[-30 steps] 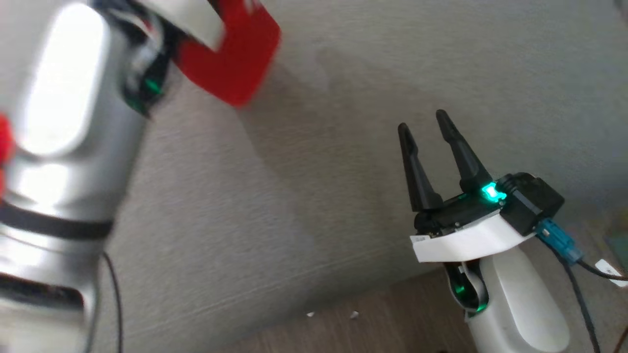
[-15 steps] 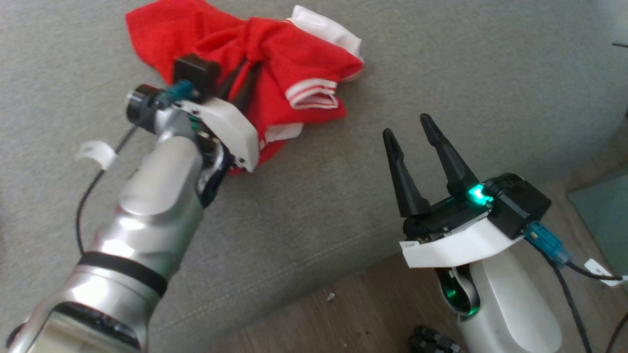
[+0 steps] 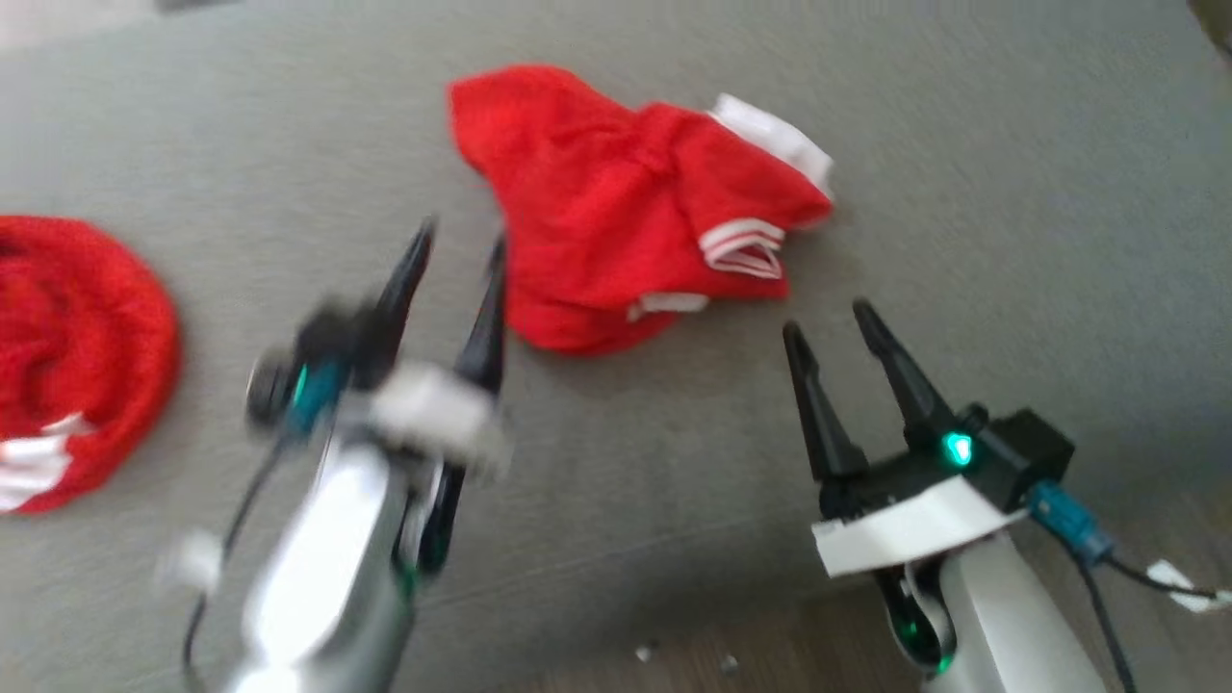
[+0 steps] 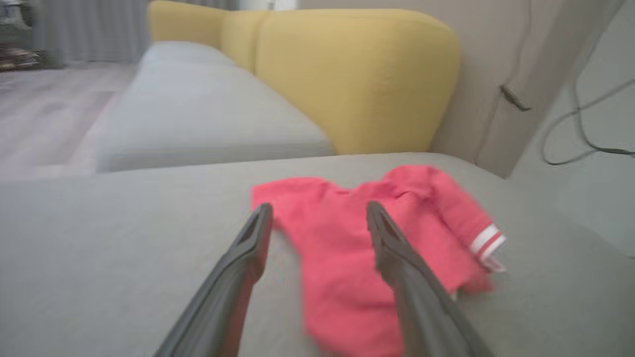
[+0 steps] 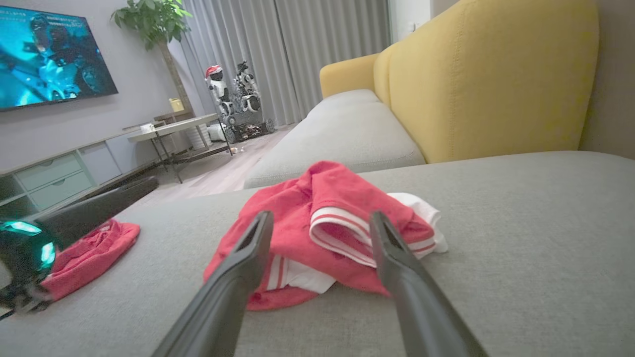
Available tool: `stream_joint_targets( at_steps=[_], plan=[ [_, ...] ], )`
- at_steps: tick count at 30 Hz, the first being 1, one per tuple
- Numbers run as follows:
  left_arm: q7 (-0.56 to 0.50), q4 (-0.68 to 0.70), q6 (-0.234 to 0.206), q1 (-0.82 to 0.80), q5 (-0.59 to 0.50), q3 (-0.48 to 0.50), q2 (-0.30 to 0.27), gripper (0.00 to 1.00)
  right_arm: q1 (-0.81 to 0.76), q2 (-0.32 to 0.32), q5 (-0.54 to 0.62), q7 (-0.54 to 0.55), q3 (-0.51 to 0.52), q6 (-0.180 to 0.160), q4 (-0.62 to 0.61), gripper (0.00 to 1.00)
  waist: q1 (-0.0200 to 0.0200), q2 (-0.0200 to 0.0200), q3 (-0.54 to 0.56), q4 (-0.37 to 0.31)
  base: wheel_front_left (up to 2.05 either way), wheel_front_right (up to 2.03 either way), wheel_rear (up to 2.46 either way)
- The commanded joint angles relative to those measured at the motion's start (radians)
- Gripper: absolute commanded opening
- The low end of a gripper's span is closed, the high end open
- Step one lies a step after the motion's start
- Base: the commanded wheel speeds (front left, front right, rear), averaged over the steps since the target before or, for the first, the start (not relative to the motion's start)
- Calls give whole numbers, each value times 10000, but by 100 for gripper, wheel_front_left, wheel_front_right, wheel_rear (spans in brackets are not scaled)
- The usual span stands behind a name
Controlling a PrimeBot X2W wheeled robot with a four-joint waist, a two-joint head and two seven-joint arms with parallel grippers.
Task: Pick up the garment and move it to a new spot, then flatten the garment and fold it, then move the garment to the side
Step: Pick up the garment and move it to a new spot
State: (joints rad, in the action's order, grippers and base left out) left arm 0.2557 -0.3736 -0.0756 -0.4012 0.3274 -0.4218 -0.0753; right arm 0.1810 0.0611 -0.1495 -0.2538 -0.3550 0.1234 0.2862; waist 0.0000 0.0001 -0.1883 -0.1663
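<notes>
The left gripper (image 3: 460, 238) has let go! Half a second ago it was buried in the red cloth; now it is clear of it, fingers spread wide, and blurred with motion in the head view.

The grey sofa seat (image 3: 962, 144) carries everything, with the yellow backrest (image 5: 496, 74) rising beyond both grippers. The garment (image 3: 616, 221) lies in a crumpled heap just ahead of the left gripper's fingertips and a little to their right, and ahead and left of the right gripper (image 3: 828, 320). That one hangs with its fingers apart, holding nothing. A second red cloth (image 3: 77, 337) sits well off to the left gripper's left. One white-striped cuff (image 3: 736, 245) is folded over on the side nearest the right gripper.

So the move to a new spot looks done, and flattening comes next. Here is the danger: the heap is doubled over itself, so a pinch at the near edge may catch two layers and drag the bundle instead of spreading it. The sofa's front edge lies close behind both grippers too, and a pull that way could slide the garment off.
</notes>
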Motion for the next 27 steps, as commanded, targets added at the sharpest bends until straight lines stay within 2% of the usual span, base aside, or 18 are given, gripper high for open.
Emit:
stream_joint_targets(
  at_steps=[1, 8, 15, 22, 27],
  plan=[
    [59, 821, -126, 192, -230, 589, -115, 100, -39, -108, 150, -80, -152, 73, -266, 100, 0, -1, 963, 932, 0, 0, 0],
    [59, 3626, -607, 3240, -1551, 2027, 47, 100, -724, -108, 397, -80, 276, 73, -197, 100, 0, -1, 1843, 1698, 0, 0, 0],
    [60, 5029, -735, 5059, -2200, 2631, 186, 100, -1526, -108, 983, -80, 1232, 73, -723, 100, 0, -1, 2206, 1971, 0, 0, 0],
    [60, 5081, -657, 6012, -2422, 2698, 237, 100, -2192, -108, 1121, -80, 1313, 73, -943, 100, 0, -1, 2229, 1925, 0, 0, 0],
    [60, 4953, -706, 6059, -2781, 2342, 246, 100, -2207, -108, 982, -80, 1326, 73, -1005, 100, 0, -1, 2218, 1830, 0, 0, 0]
  ],
)
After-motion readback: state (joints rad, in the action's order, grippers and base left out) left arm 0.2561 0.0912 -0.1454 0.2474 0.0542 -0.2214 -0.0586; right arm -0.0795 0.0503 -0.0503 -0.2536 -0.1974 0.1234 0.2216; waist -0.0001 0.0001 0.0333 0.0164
